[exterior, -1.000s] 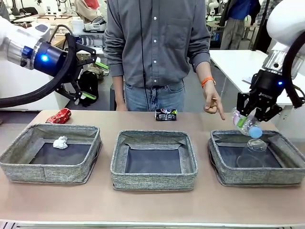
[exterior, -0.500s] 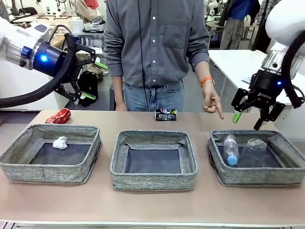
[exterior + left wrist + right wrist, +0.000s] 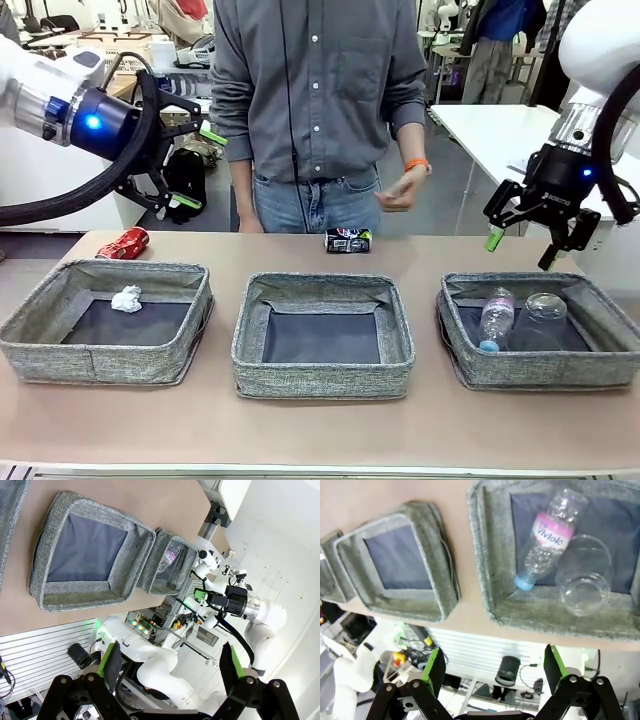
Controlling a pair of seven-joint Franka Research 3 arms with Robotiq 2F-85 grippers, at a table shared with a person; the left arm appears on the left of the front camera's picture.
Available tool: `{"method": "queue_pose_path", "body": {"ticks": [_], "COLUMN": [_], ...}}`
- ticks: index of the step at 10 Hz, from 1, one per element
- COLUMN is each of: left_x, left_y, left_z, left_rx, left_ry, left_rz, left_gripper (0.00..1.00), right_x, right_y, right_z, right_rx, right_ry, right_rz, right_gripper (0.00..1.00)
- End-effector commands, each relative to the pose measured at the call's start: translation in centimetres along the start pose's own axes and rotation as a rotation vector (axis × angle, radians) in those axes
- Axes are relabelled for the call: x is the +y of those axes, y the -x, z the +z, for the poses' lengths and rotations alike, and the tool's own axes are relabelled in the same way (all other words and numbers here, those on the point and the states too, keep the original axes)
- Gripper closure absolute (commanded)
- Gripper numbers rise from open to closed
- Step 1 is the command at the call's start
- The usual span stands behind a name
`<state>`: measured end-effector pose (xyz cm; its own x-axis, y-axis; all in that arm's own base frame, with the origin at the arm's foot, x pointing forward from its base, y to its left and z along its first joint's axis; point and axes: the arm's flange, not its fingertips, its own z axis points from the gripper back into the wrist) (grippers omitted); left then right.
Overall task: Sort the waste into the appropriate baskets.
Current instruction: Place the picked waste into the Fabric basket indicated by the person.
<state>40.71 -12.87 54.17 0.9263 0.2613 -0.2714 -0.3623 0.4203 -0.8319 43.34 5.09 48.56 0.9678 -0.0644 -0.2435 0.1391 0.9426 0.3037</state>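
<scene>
The right gripper [image 3: 520,250] is held above the right basket [image 3: 540,368], its jaws spread wide and nothing between them. Below it, inside that basket, the clear water bottle [image 3: 496,315] lies on its side, blue cap toward the near wall, with the clear plastic cup [image 3: 541,316] just beside it. The left gripper [image 3: 203,168] is raised well above the counter [image 3: 320,430], likewise open and empty. Below it, the red can [image 3: 123,243] lies on the counter behind the left basket [image 3: 100,360], in which the crumpled white paper ball [image 3: 126,298] rests. The dark printed can [image 3: 348,240] lies between the two grippers, behind the middle basket [image 3: 320,375].
</scene>
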Motion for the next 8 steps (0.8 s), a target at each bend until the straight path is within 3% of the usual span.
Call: {"method": "queue_pose_path", "body": {"ticks": [1,3,4,5,7,8], "left_x": [-0.1,-0.1,-0.1,-0.1,-0.1,-0.1], "left_y": [0.1,0.1,0.1,0.1,0.1,0.1], "left_z": [0.2,0.2,0.2,0.2,0.2,0.2], "left_rx": [0.006,0.006,0.006,0.006,0.006,0.006], "left_ry": [-0.012,-0.012,-0.012,-0.012,-0.012,-0.012], "left_rz": [0.007,0.007,0.007,0.007,0.007,0.007], "left_gripper": [0.00,0.00,0.00,0.00,0.00,0.00], "right_x": [2.4,7.5,11.0,14.0,15.9,15.6], "right_y": [0.4,-0.4,-0.7,-0.3,0.9,1.0], "right_z": [1.4,2.0,1.6,1.1,1.2,2.0], "right_rx": [-0.058,-0.035,-0.022,-0.014,-0.082,-0.070], "right_ry": [-0.071,-0.323,-0.564,-0.698,-0.752,-0.584], "right_rz": [0.035,0.215,0.376,0.511,0.607,0.385], "right_gripper": [0.00,0.00,0.00,0.00,0.00,0.00]}}
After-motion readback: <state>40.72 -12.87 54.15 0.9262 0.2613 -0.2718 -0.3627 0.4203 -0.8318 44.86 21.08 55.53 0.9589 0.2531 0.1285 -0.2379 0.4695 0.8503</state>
